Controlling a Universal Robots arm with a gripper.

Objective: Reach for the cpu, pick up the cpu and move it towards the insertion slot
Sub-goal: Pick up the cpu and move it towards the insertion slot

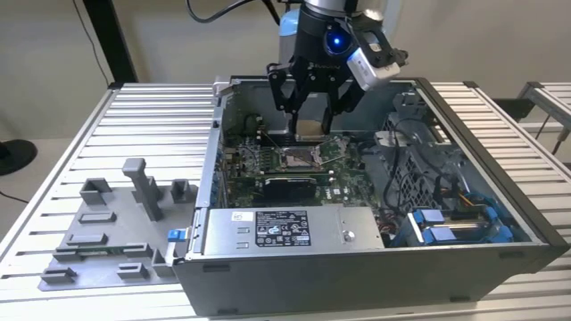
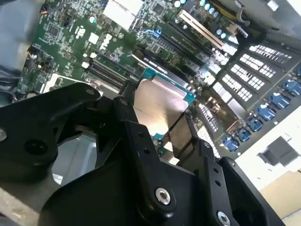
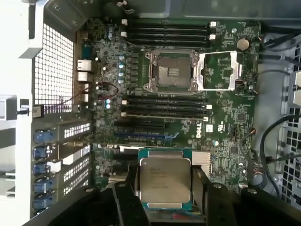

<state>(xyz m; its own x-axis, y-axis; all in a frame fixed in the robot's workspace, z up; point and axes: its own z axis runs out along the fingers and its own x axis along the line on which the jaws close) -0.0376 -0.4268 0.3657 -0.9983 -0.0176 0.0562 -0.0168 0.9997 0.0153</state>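
You have the cpu point(image 3: 164, 182) pinched between the gripper point(image 3: 164, 200) fingers, lifted clear of any surface, so reach and pick-up look done. In both wrist views the black fingers point(image 2: 141, 136) press on 2 opposite edges of the chip, its silvery top facing the camera with a thin teal-green border showing.

In the exterior view the gripper point(image 1: 311, 127) hangs inside the open computer case point(image 1: 499, 221), at the far side, with the cpu point(image 1: 309, 128) held above the green motherboard point(image 1: 344, 190). The insertion slot point(image 1: 297, 158) sits just nearer than the chip and lower, so you are close but not over it.

In the first wrist view the insertion slot point(image 3: 171, 71) shows its silver frame and dark centre, with the load plate point(image 3: 217, 71) swung open beside it. The black memory slots point(image 3: 164, 107) lie between slot and cpu there, so they are apart.

Judged progress: 2 of 3 steps finished, the move toward the slot partly done. The cpu is not touching the socket frame. On the exterior view's left, the grey fixture tray point(image 1: 107, 234) sits on the slatted table point(image 1: 160, 120), outside the case.
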